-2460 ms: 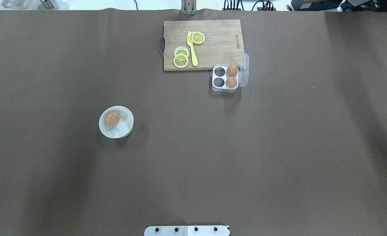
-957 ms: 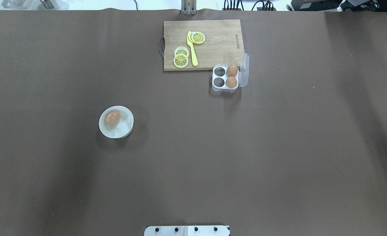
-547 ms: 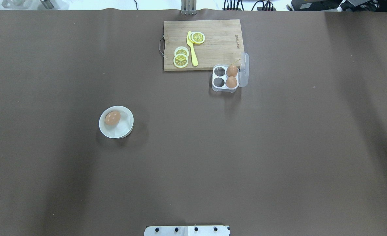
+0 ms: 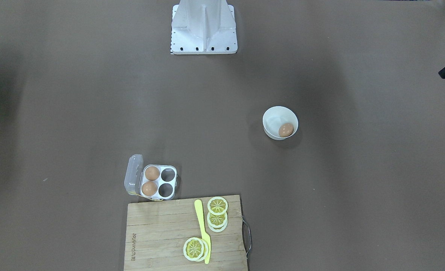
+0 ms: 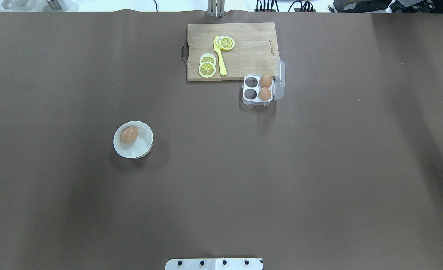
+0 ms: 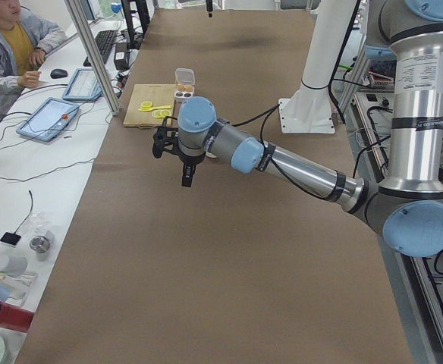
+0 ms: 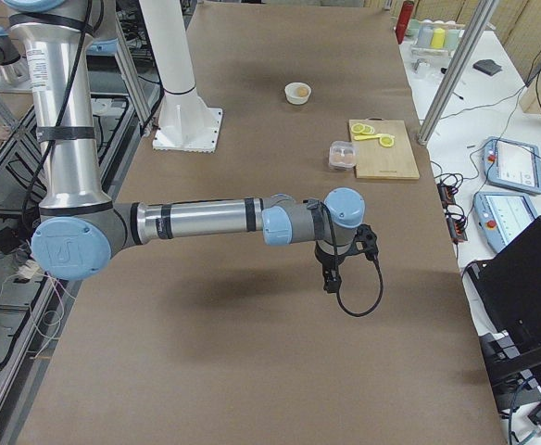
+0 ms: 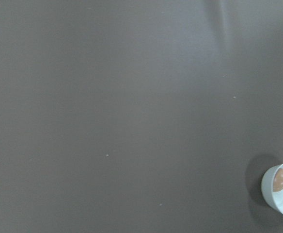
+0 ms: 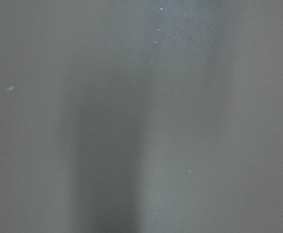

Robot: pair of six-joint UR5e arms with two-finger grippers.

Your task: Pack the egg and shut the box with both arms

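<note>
The egg [image 5: 129, 135] lies in a round white bowl [image 5: 136, 149] on the table's left half; it also shows in the front view [image 4: 285, 130] and the left wrist view [image 8: 279, 180]. The box [image 5: 258, 87] stands open by the cutting board, clear lid [image 5: 279, 80] up on its right, with two brown eggs in its right cells and two left cells empty. My left gripper [image 6: 187, 171] hangs high above the table, far from the bowl. My right gripper [image 7: 331, 278] hangs high over the right end. I cannot tell whether either is open or shut.
A wooden cutting board [image 5: 247, 48] at the far middle carries lemon slices [image 5: 207, 66] and a yellow knife [image 5: 220, 56]. The robot base [image 5: 214, 263] is at the near edge. An operator [image 6: 9, 38] sits beyond the table's far side.
</note>
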